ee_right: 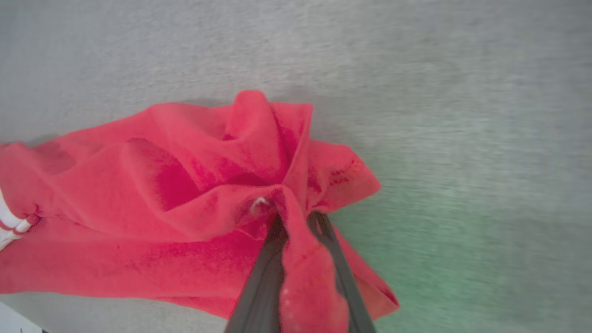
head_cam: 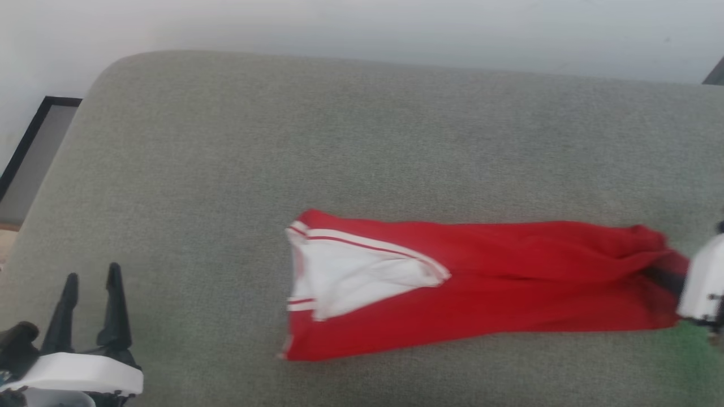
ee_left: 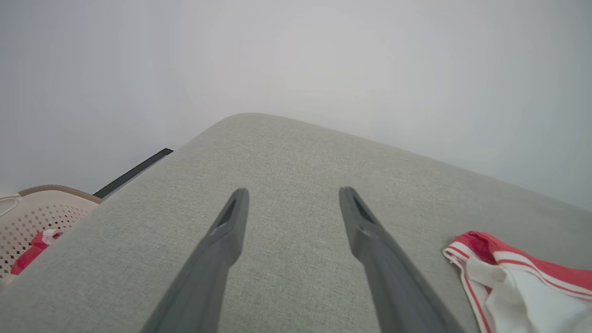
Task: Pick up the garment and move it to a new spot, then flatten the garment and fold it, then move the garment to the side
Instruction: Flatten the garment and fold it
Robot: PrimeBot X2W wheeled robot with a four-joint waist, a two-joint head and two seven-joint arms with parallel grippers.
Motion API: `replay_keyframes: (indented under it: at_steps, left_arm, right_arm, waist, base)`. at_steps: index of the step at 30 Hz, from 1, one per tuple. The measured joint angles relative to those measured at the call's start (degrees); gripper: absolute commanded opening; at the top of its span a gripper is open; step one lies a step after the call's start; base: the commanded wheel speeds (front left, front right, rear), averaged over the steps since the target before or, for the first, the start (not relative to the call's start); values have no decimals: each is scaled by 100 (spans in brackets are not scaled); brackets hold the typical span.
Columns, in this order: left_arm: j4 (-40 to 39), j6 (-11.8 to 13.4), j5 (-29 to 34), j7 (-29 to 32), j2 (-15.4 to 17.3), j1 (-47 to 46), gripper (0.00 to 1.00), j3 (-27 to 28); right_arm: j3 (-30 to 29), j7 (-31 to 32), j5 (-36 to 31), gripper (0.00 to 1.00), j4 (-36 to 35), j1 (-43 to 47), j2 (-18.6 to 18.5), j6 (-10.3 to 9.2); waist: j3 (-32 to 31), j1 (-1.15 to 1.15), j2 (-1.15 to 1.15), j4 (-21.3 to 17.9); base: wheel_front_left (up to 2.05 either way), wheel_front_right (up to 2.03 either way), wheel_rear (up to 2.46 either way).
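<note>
Your garment (head_cam: 481,282) lies on the grey upholstered surface (head_cam: 339,141) as a long, narrow band running toward the robot's right. The body is red. A white sleeve with red-and-white striped trim lies on top at the left end. The right end is bunched and creased. Your right gripper (ee_right: 296,219) is clamped on that bunched end, with red cloth pinched between its fingers. Your left gripper (ee_left: 291,192) has its fingers spread and empty over bare upholstery, apart from the sleeve end.

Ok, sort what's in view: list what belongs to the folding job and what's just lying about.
Job: red jersey, one end pinched by the right gripper; left gripper, open, clear of it; grey cushion it lies on.
Lying about: perforated basket holding red cloth; black-framed panel.
</note>
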Motion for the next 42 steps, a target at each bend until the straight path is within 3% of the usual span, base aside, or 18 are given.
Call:
replay_keyframes:
  at_steps: [10,17,25,32,42]
  left_arm:
    - [-155,-1,-14,0,-44,68,100,-135]
    - [-261,-1,-30,0,-53,63,100,-160]
    - [-297,-1,-29,-1,-31,79,100,-209]
    - [-283,-1,-29,-1,-55,96,100,-327]
    - [-225,-2,-32,0,-42,59,100,-592]
  right_arm:
    - [-744,-93,-457,0,386,-25,-549,0]
    - [-762,-23,-582,0,185,-121,-565,0]
    - [-403,214,-140,0,-1018,128,-335,-1]
    - [188,426,-1,0,-1964,287,98,-1]
    - [1457,313,80,0,-2017,-49,823,-1]
  waist:
    - [29,0,0,-192]
    - [37,0,0,-330]
    - [-47,0,0,-433]
    - [-224,0,0,-409]
    - [-368,0,0,-132]
  base:
    - [0,0,0]
    - [0,0,0]
    - [0,0,0]
    - [0,0,0]
    - [0,0,0]
